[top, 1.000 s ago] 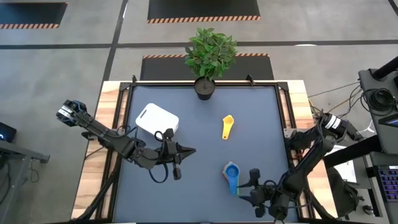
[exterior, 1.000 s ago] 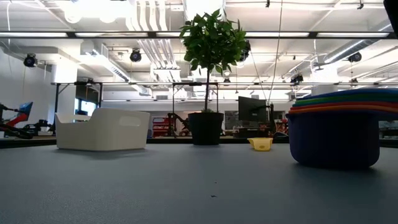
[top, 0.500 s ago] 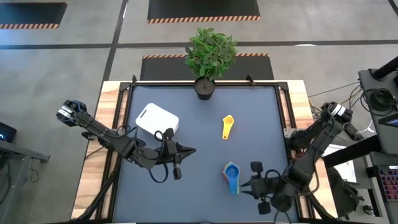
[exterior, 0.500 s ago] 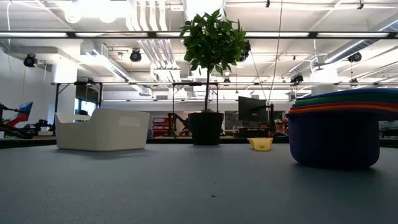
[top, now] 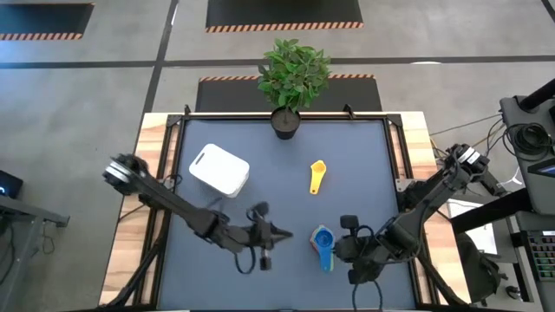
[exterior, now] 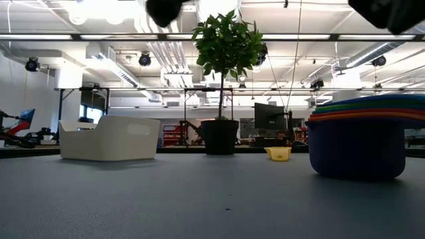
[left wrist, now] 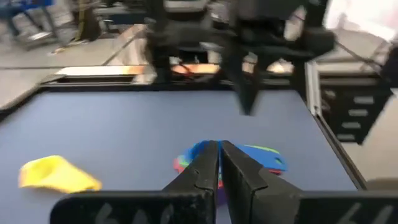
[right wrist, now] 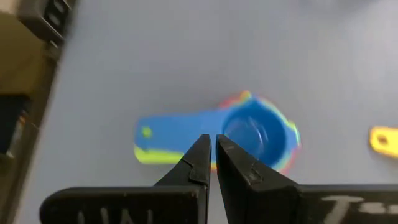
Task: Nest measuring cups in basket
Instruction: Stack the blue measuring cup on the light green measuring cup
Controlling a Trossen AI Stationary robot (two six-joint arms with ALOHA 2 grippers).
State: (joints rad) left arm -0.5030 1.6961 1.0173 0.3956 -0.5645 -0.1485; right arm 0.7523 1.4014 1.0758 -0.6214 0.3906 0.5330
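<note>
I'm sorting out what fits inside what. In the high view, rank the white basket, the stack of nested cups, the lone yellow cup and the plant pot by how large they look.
1. White basket.
2. Stack of nested cups, handles included.
3. Yellow cup and plant pot: too close to rank, since leaves cover part of the pot.

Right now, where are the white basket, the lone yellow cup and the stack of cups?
white basket (top: 218, 169), high view, middle of its top.
yellow cup (top: 317, 177), high view, along its handle.
stack of cups (top: 323, 237), high view, blue bowl on top.
</note>
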